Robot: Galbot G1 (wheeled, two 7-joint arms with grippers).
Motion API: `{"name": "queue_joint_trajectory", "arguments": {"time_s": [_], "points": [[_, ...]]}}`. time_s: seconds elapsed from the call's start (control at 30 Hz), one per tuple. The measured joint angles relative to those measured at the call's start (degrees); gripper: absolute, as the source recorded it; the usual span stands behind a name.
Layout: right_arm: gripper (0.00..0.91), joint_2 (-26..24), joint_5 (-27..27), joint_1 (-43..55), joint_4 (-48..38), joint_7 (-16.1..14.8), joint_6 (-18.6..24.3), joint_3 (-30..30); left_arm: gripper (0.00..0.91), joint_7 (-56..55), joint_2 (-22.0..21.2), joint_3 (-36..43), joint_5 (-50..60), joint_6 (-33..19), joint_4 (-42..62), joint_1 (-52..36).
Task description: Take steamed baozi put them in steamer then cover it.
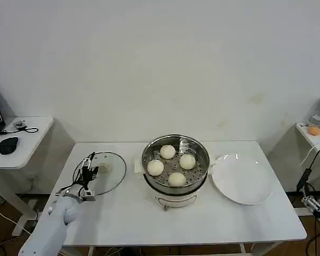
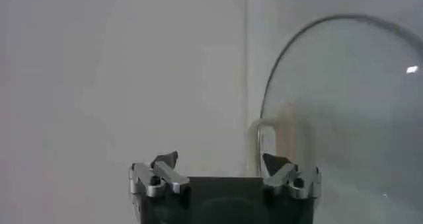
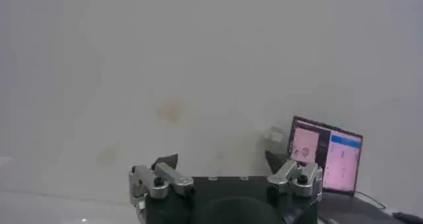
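The steel steamer (image 1: 175, 184) stands mid-table on its white base. Several cream-white baozi (image 1: 167, 152) lie on its perforated tray. The cover (image 1: 111, 178), a clear glass lid with a pale handle (image 1: 103, 169), lies flat on the table to the steamer's left. My left gripper (image 1: 88, 169) hovers over the lid's left part, just short of the handle. In the left wrist view this gripper (image 2: 220, 162) is open and empty, with the handle (image 2: 281, 133) close ahead of one finger and the glass of the cover (image 2: 357, 113) beyond. My right gripper (image 1: 311, 202) waits off the table's right edge; it (image 3: 221, 160) is open and empty.
A flat white plate (image 1: 241, 178) lies right of the steamer. The white table (image 1: 202, 224) has bare room along its front. A side table with a black mouse (image 1: 8, 145) stands at far left, a shelf at far right. A lit screen (image 3: 327, 156) shows in the right wrist view.
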Motion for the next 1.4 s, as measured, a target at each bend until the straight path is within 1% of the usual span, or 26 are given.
{"name": "queue_joint_trajectory", "arguments": {"time_s": [0.13, 0.17, 0.2, 0.23, 0.27, 0.6, 1.0, 1.2, 1.4], "points": [[0.907, 0.42, 0.01, -0.46, 0.06, -0.04, 0.25, 0.18, 0.907, -0.33, -0.69, 0.36, 0.68, -0.38, 2.46, -1.75], [0.907, 0.48, 0.01, -0.53, 0.06, -0.06, 0.30, 0.20, 0.846, -0.44, -0.87, 0.41, 0.85, -0.47, 3.08, -2.22], [0.907, 0.51, 0.01, -0.57, 0.06, -0.07, 0.33, 0.21, 0.403, -0.45, -1.03, 0.45, 1.01, -0.52, 3.55, -2.60], [0.907, 0.51, 0.01, -0.57, 0.06, -0.08, 0.38, 0.23, 0.131, -0.45, -1.16, 0.50, 1.16, -0.54, 4.03, -2.93], [0.907, 0.51, 0.01, -0.56, 0.02, -0.09, 0.42, 0.25, 0.000, -0.44, -1.33, 0.54, 1.34, -0.58, 4.51, -3.21], [0.907, 0.32, 0.00, -0.23, -0.76, -0.10, 0.48, 0.08, 0.000, -0.81, -1.93, 0.26, 3.16, -1.37, 6.09, -3.62], [0.907, -0.62, -0.07, 0.24, -1.22, 0.07, 0.56, -0.87, 0.000, -2.49, -2.53, -1.78, 6.01, -2.27, 4.63, -1.92], [0.907, -1.10, -0.19, 0.72, -1.30, 0.08, 0.41, -1.69, 0.000, -3.54, -1.81, -4.27, 7.84, -1.59, 0.58, 0.79], [0.907, -1.80, -0.62, 1.02, -1.80, -0.11, 0.71, -2.94, 0.000, -2.74, 0.25, -7.33, 6.81, 0.73, -7.45, 5.32]]}}
